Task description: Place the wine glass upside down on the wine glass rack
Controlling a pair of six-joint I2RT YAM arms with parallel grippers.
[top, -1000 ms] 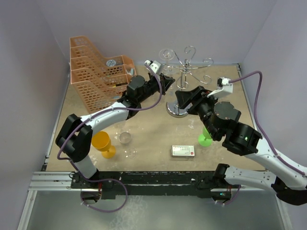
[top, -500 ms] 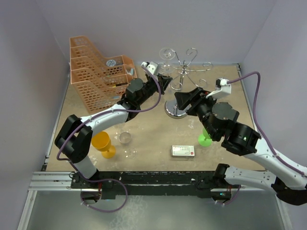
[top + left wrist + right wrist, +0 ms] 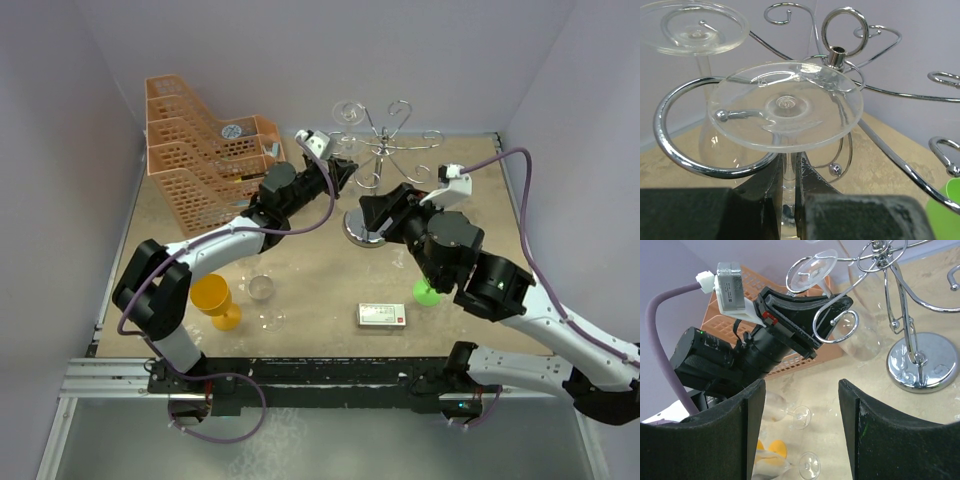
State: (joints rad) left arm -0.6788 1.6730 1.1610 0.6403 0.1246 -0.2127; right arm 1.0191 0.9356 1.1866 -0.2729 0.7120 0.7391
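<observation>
Risk of slippage: my left gripper [image 3: 789,180], clamped on the stem of the inverted wine glass [image 3: 785,105], holds its flat clear foot just above a scroll loop of the wine glass rack [image 3: 838,54] (slick, thin chrome wire); released off-centre, the smooth glass could slide off. My right gripper [image 3: 800,430] hangs nearby, jaws spread.

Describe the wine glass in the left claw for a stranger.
Find the chrome wine glass rack toward the table's far side. There, the inverted wine glass has its stem pinched by the left claw, unlike the hanging glass beside it.
</observation>
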